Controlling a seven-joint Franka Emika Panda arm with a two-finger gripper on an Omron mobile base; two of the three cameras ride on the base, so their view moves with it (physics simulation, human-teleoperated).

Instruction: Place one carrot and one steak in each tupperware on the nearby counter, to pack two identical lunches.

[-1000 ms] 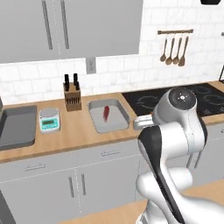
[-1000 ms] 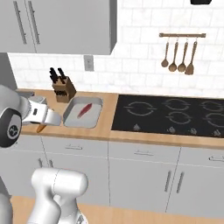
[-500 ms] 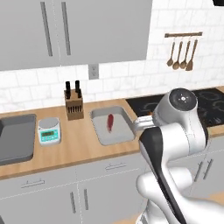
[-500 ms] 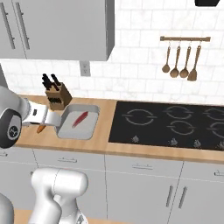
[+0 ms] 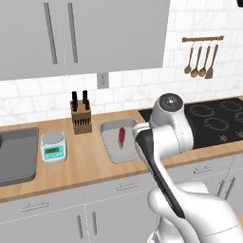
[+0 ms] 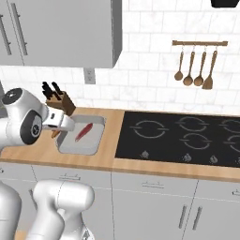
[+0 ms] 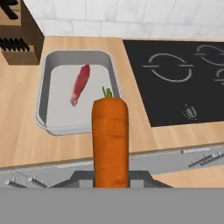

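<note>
The jaws are pinching the carrot, which stands upright between them, its green stub pointing toward the tupperware and held above the front edge of the desk. One steak lies inside this tupperware, a little toward its back wall. The tupperware sits on the desk between the knife block, which is behind its left corner, and the black cooktop on its right side.

An orange carrot with a bit of green top is seen up close, held above the counter edge. One red steak is laid diagonally in the grey tupperware.
</note>
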